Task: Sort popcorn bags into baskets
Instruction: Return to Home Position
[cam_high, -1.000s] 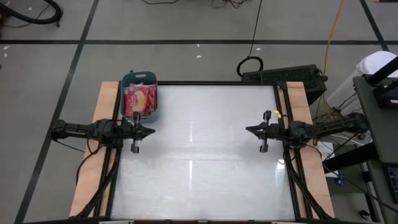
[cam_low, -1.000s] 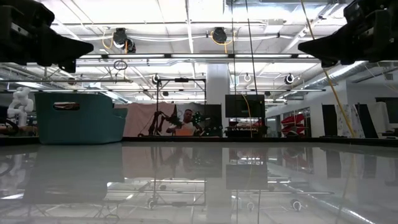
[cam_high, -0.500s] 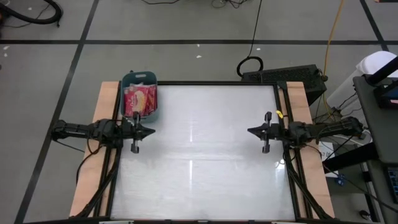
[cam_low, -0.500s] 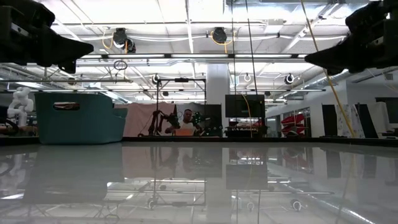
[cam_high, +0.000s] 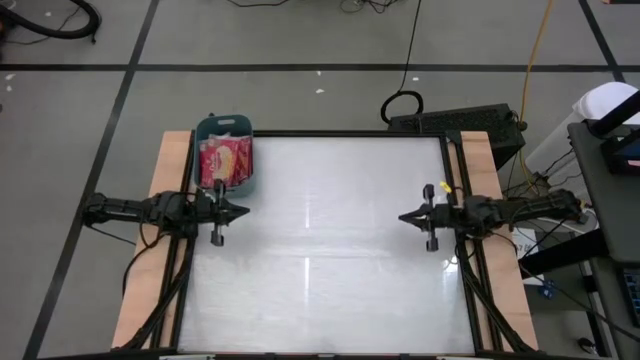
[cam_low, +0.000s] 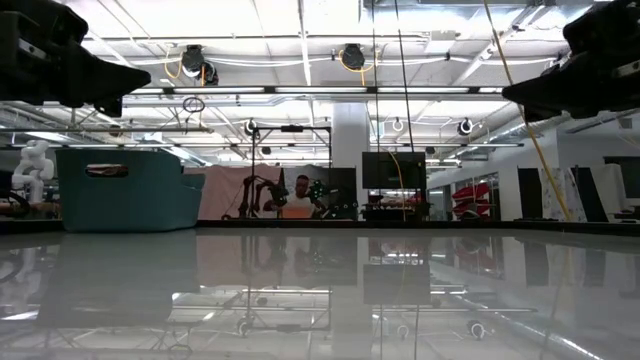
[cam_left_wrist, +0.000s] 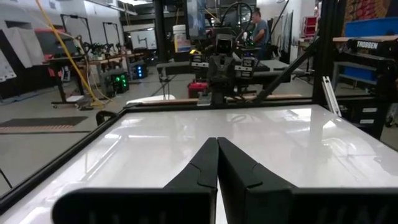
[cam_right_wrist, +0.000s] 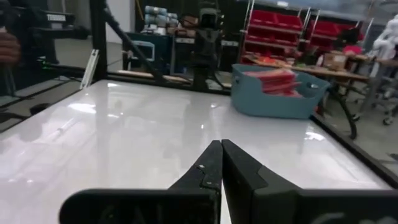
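Note:
The teal basket (cam_high: 226, 152) stands at the table's far-left corner, filled with red popcorn bags (cam_high: 224, 162) that lie stacked inside it; the top one shows its yellow picture. It also shows as the teal basket (cam_low: 125, 188) in the low view and the teal basket (cam_right_wrist: 278, 91) in the right wrist view, with red bags (cam_right_wrist: 275, 80) above its rim. My left gripper (cam_high: 245, 210) hovers shut at the left edge, just near of the basket. My right gripper (cam_high: 402, 217) hovers shut at the right edge. Both point toward the table's middle.
The white glossy table (cam_high: 320, 250) has a dark frame and wooden side rails (cam_high: 150, 270). A black box (cam_high: 455, 125) and cables sit behind the far-right corner. A person (cam_low: 298, 203) shows far off in the room beyond the table.
My right gripper has drawn back a little toward the table's right edge and shifted slightly toward the near edge, staying shut. The left arm, the basket and the bags have kept still.

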